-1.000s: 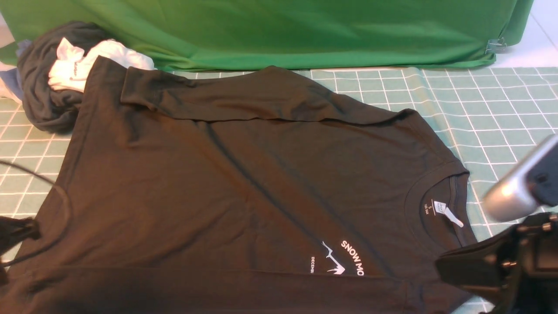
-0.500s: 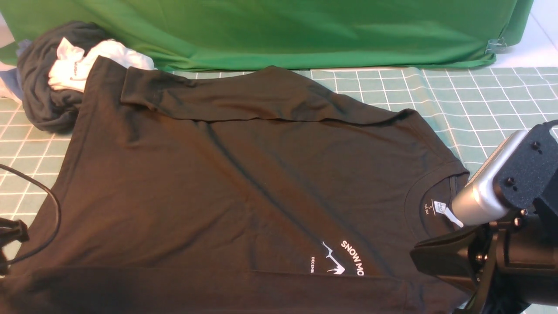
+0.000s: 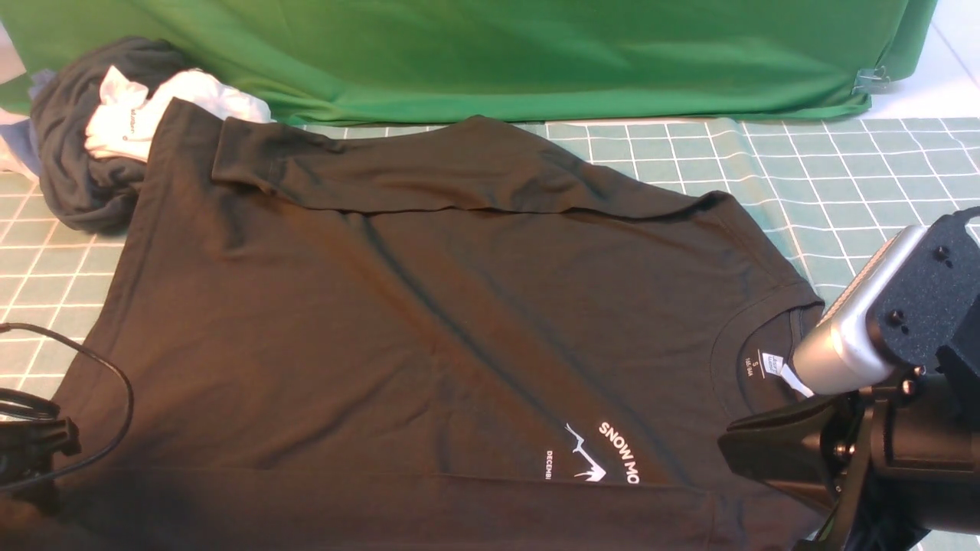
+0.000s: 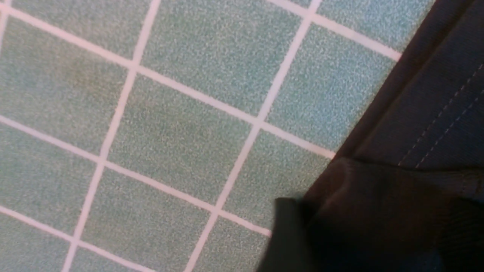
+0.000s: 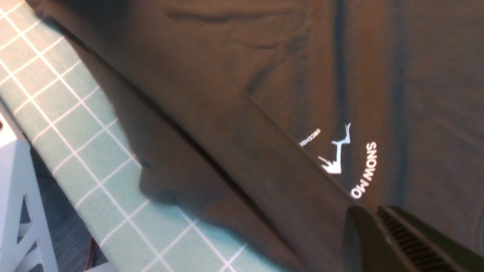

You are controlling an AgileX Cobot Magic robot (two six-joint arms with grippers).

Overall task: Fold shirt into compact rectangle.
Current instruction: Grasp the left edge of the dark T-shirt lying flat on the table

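A green gridded mat [image 3: 880, 176], backed by green cloth [image 3: 536, 53], is partly covered by the black-brown shirt [image 3: 421, 306], printed "SNOW MO" [image 3: 620, 451]. The right gripper [image 3: 727, 451] is clenched near the collar; the left gripper [image 3: 31, 448] is open.

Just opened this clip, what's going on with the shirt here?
A two-armed robot is folding the shirt, which lies flat on the grid mat with both sleeves already folded in. The right tool is shut, poised by the collar. The left tool sits at the hem corner, open.
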